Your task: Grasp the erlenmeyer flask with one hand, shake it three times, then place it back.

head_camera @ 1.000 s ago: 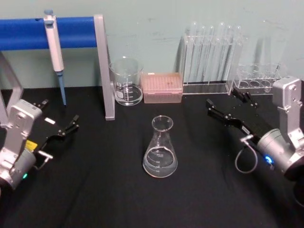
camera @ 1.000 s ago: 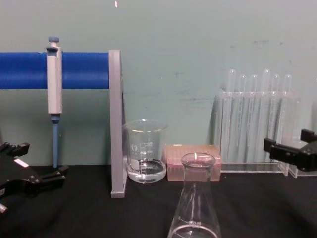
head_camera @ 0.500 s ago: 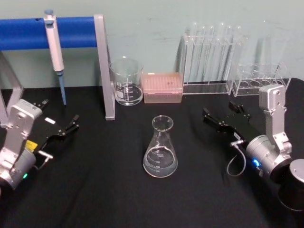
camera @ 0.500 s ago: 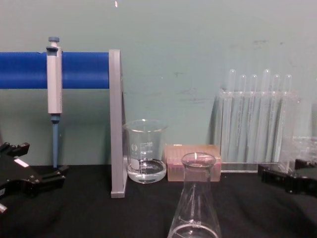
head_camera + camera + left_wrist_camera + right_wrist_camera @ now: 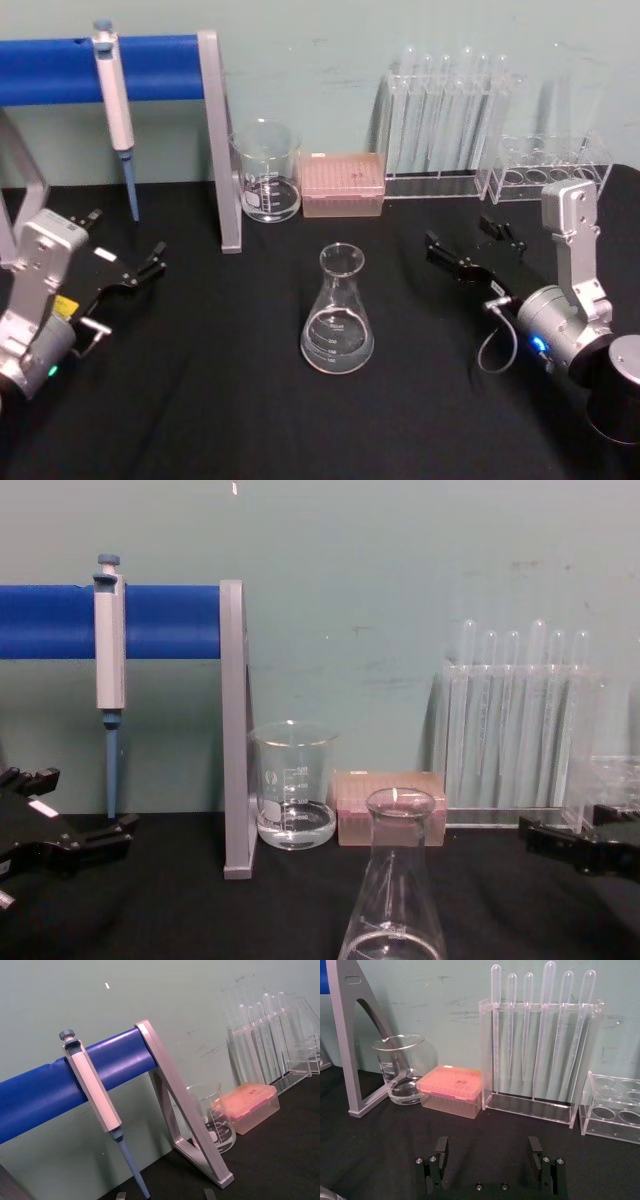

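The erlenmeyer flask (image 5: 338, 315) is clear glass with white marks and stands upright on the black table at centre; in the chest view the flask (image 5: 395, 900) is close at the bottom middle. My right gripper (image 5: 456, 234) hovers open to the right of the flask, a hand's width away, with its fingers pointing toward the back left. The chest view shows this right gripper (image 5: 562, 825) low at the right edge. In the right wrist view its fingers (image 5: 441, 1146) are spread wide with nothing between them. My left gripper (image 5: 128, 235) rests open at the far left, well away from the flask.
A glass beaker (image 5: 266, 172) and a pink tip box (image 5: 342, 184) stand behind the flask. A pipette (image 5: 115, 95) hangs on the blue bar of a grey stand (image 5: 220, 140). A clear rack of droppers (image 5: 445, 120) and a tube rack (image 5: 545, 165) stand at the back right.
My right gripper has come down and shifted left toward the flask, still open. The flask and the left arm have not moved.
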